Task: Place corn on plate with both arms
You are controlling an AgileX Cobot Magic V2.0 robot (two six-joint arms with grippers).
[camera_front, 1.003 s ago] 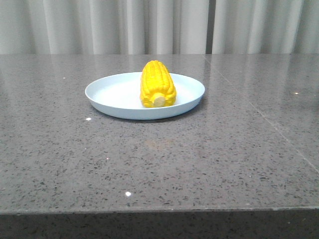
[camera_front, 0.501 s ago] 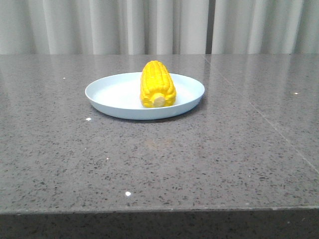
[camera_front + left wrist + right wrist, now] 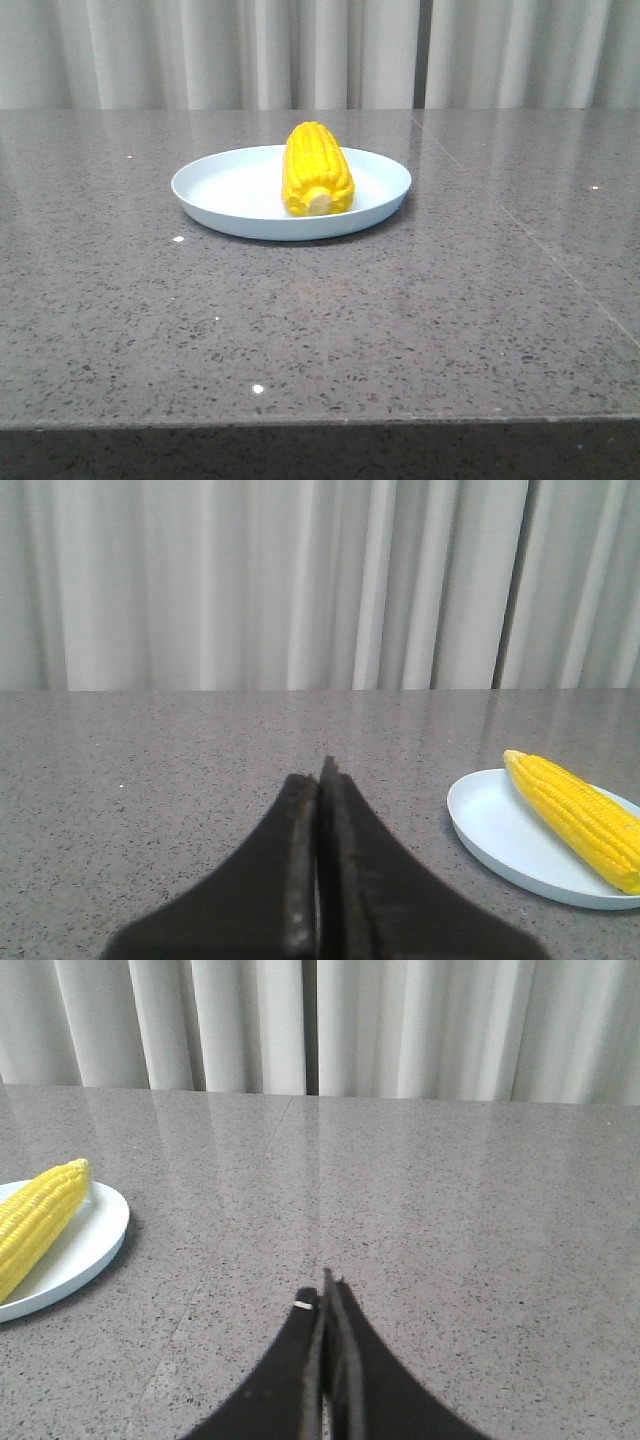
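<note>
The yellow corn (image 3: 316, 168) lies on the pale blue plate (image 3: 225, 190) in the middle of the table, its cream stub end toward the camera. It also shows on the plate (image 3: 495, 825) in the left wrist view (image 3: 580, 815) and on the plate (image 3: 85, 1240) in the right wrist view (image 3: 40, 1220). My left gripper (image 3: 320, 780) is shut and empty, well off to the plate's left. My right gripper (image 3: 325, 1300) is shut and empty, well off to the plate's right. Neither gripper shows in the front view.
The grey speckled stone table (image 3: 320, 330) has a seam line (image 3: 520, 225) running on the right. Pale curtains (image 3: 320, 50) hang behind the table's far edge. The table's front edge (image 3: 320, 425) is near the camera.
</note>
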